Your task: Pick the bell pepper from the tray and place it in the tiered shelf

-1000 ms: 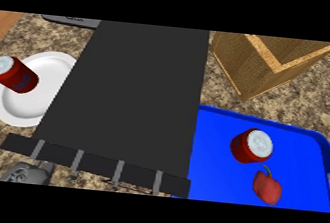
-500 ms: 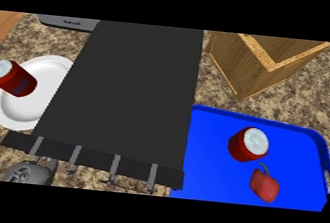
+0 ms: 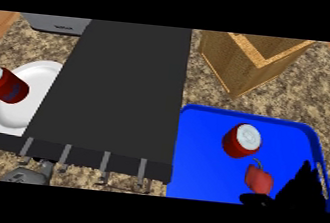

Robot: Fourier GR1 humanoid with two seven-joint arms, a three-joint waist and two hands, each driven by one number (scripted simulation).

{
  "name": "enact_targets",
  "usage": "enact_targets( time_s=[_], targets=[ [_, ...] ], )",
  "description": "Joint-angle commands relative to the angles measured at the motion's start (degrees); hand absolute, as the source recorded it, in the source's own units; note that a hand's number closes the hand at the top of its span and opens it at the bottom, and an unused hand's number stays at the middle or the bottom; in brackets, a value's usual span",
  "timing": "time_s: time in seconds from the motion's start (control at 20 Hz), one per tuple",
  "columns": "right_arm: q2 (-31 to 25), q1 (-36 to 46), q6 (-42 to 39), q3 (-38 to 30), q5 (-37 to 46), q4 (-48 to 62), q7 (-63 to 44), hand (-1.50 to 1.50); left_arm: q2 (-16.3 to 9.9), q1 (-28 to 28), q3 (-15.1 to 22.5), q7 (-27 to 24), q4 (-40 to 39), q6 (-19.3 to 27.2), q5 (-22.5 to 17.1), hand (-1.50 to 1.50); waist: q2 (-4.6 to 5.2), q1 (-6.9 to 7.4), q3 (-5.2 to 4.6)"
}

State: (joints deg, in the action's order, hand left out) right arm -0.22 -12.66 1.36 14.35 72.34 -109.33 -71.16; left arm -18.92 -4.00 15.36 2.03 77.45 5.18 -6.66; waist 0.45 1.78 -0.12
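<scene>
Bell pepper (image 3: 259,178) lies unheld beside right hand's (image 3: 300,189) fingers (image 3: 254,199).

No readable text anywhere. Faint dark marks on the grey box (image 3: 55,22) at top left, too blurred to make out as letters.

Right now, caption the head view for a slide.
Right hand nears the pepper beside a can on the blue tray.

Right hand (image 3: 300,189): black, angular silhouette. Left hand (image 3: 30,175): grey-black, rounded.
</scene>
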Motion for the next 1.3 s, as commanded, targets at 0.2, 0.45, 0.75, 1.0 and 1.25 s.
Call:
enact_targets(
  time_s=[0.2, 0.45, 0.75, 1.0, 1.25],
  targets=[
    [0.21, 9.73, -5.39, -1.45, -0.49, 6.45, -14.05, -1.50, 1.50, -0.25, -0.67, -0.99, -2.57, 0.40, 0.60, 0.00, -0.09, -1.32, 0.02],
    [0.20, 9.04, -2.93, -1.15, -1.83, 9.93, -14.05, -1.50, 0.71, -0.04, -1.56, -0.87, -1.77, -0.35, 0.67, 0.00, -0.26, -1.52, 0.08],
    [0.20, 9.08, -3.70, -2.02, -1.81, 12.35, -14.05, -1.50, -0.19, 2.58, -2.59, -3.11, -0.94, -1.80, 0.32, 0.00, -0.37, -1.47, 0.08],
    [0.21, 11.43, -2.43, -2.87, -3.71, 15.58, -13.81, -1.50, 0.47, 0.50, -3.07, -0.49, -1.66, -2.08, 0.33, 0.00, -0.31, -1.65, 0.10],
    [0.22, 11.66, 1.56, -4.16, -5.14, 20.42, -8.28, 1.50, -1.01, 1.31, -4.42, 0.27, 0.47, -3.40, 0.35, 0.00, -0.39, -1.55, 0.14]
  ],
)
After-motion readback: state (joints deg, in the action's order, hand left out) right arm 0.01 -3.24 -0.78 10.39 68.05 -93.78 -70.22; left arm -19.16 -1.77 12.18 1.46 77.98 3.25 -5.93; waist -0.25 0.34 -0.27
